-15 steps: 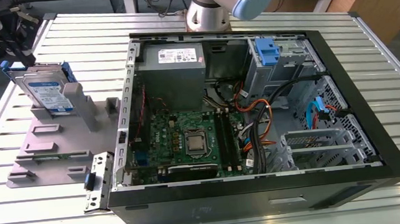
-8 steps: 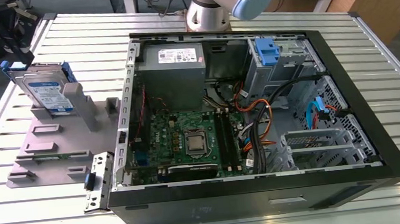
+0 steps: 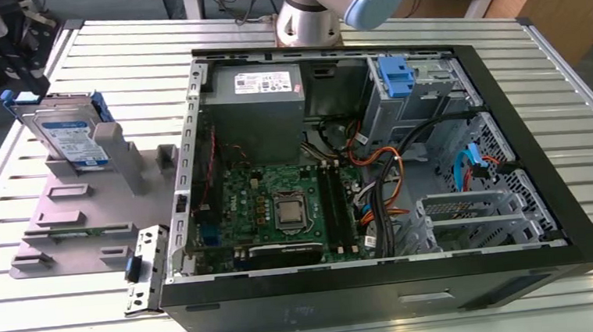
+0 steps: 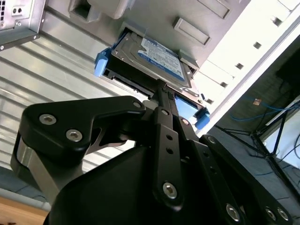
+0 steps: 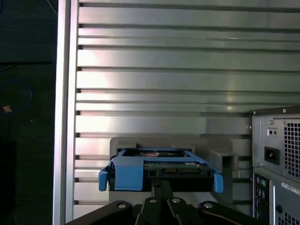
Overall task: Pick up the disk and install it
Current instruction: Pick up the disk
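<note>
From my station I could see the disk (image 3: 68, 139) outside the computer case (image 3: 390, 304). It stood on edge, leaning in a grey holder (image 3: 81, 220) on the slatted worktop (image 3: 575, 123), towards the exterior view's left. The first wrist view faced it end-on; the second showed its labelled face at a slant.

The pincer (image 5: 161, 184) was closed and gripping nothing. Its two black fingers (image 4: 165, 123) lay side by side, with their tips right at the disk's near end. I could not tell whether they touched it.

I judged the disk to be stiff and dense for its size, with smooth metal faces and a slick label, and not something to knock or drop. The blue carrier frame (image 5: 126, 174) around it looked like thin plastic that would flex, and its end tabs seemed a poor purchase. I thought the best hold would be across the rigid metal body on its two long edges, clamped firmly, because smooth metal can slide.

The case lay open on its side. Inside it were:
- a grey power supply (image 3: 254, 87) in one corner
- a green motherboard (image 3: 278, 206) across the floor
- a tangle of black, orange and blue cables (image 3: 380, 168)
- a blue latch piece (image 3: 395, 77) on the upper bay
- a bare metal drive cage (image 3: 467, 213) near the exterior view's right

The grey holder carried the disk.
</note>
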`<state>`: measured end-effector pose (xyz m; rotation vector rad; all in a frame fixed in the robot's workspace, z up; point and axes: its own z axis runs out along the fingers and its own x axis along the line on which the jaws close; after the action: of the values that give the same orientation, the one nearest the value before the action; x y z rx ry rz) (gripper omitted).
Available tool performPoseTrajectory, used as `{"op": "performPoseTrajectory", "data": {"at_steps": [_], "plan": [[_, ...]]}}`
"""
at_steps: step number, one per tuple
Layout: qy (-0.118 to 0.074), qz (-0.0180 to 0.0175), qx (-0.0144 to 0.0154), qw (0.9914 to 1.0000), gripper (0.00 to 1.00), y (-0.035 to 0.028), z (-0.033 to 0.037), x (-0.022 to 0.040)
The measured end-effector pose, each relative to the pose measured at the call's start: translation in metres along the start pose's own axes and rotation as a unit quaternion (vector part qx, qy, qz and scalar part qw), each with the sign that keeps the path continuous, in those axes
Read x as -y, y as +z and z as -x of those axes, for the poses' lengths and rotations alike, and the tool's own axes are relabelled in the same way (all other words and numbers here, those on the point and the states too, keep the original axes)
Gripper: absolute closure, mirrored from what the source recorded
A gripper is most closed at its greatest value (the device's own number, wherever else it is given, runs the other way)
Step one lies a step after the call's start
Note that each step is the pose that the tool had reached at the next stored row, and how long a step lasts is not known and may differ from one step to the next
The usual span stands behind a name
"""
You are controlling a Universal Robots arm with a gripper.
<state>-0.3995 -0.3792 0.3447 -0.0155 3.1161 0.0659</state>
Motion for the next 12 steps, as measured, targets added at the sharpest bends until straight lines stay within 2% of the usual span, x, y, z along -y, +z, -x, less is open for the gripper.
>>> {"op": "performPoseTrajectory", "data": {"at_steps": [3,6,9,12], "plan": [[-0.028,0.0007,-0.0012,0.99962,0.89,0.0001,0.0000,0.0000],[-0.055,0.0014,-0.0023,0.99850,0.89,0.0002,0.0000,0.0000],[-0.082,0.0021,-0.0034,0.99666,0.89,0.0003,0.0000,0.0000],[-0.109,0.0027,-0.0046,0.99401,0.89,0.0004,0.0000,0.0000]]}}
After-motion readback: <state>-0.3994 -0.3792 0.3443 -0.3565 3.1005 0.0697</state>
